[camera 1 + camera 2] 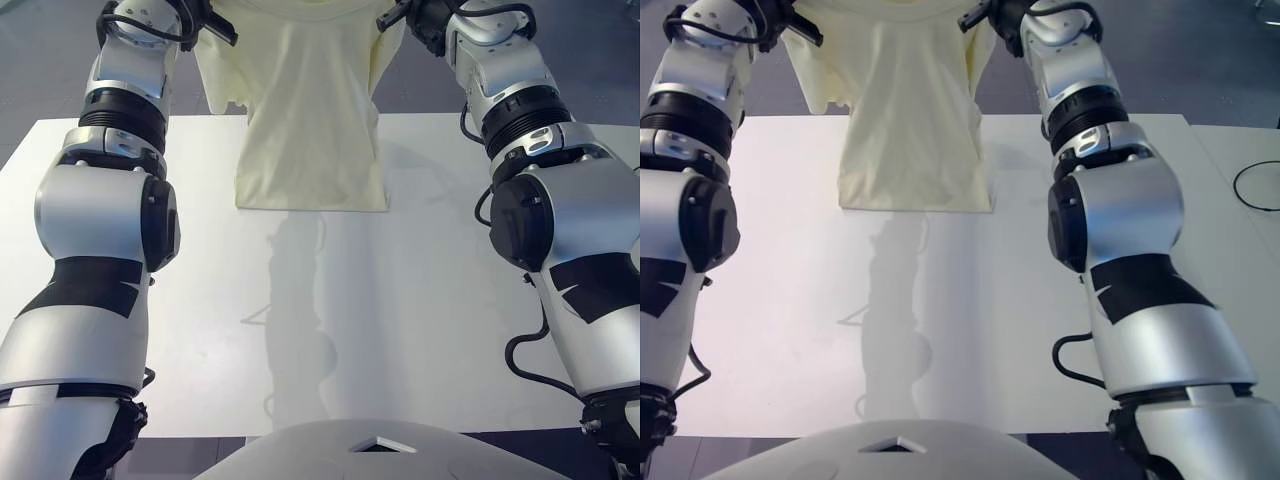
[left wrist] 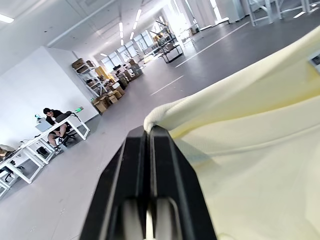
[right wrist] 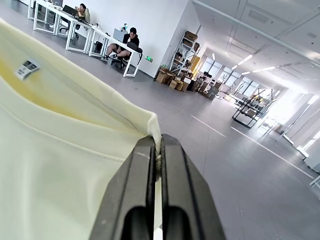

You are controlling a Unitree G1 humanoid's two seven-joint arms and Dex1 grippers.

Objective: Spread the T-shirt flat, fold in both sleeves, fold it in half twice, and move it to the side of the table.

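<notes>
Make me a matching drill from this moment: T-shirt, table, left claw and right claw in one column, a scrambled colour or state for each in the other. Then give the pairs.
Column one
1. T-shirt
2. table
3. left claw
4. right claw

Column two
A. white, flat
B. shut on the shirt's shoulder at the robot's right
C. pale yellow, held up by its shoulders
D. shut on the shirt's shoulder at the robot's left

Pairs: 1-C, 2-A, 3-D, 4-B
</notes>
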